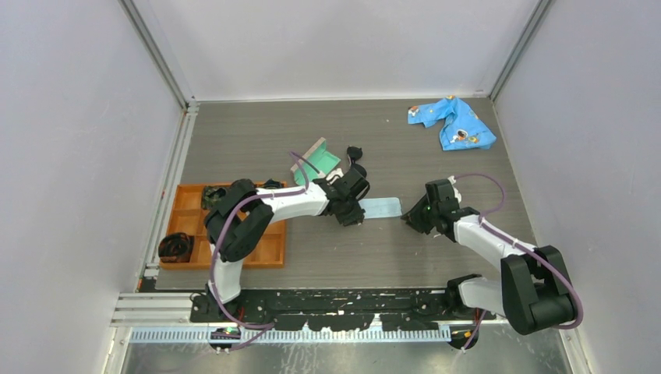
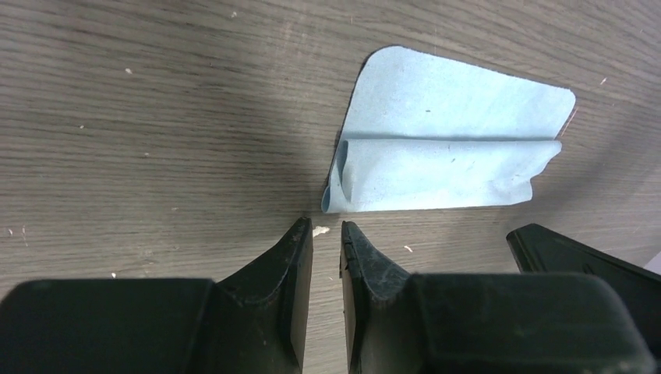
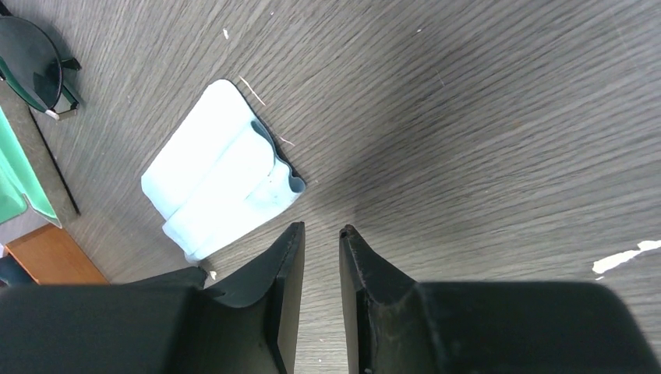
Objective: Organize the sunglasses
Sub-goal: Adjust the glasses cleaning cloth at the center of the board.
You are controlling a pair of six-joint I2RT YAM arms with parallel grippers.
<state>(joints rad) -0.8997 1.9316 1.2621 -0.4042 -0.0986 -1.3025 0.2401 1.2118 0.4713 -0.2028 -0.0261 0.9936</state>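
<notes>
The black sunglasses (image 1: pixel 355 152) lie on the table just right of the open grey-tan case with teal lining (image 1: pixel 320 160). One dark lens shows at the top left of the right wrist view (image 3: pixel 30 58). A folded light blue cloth (image 1: pixel 382 207) lies between my two grippers and also shows in the left wrist view (image 2: pixel 452 156) and the right wrist view (image 3: pixel 222 175). My left gripper (image 2: pixel 327 226) is just off the cloth's left edge, jaws a narrow gap apart and empty. My right gripper (image 3: pixel 321 227) is just off its right edge, also slightly open and empty.
An orange compartment tray (image 1: pixel 269 248) with dark coiled bundles sits at the left. A crumpled blue patterned cloth (image 1: pixel 452 123) lies at the back right. Grey walls close in the table on three sides. The right gripper's finger (image 2: pixel 585 257) shows in the left wrist view.
</notes>
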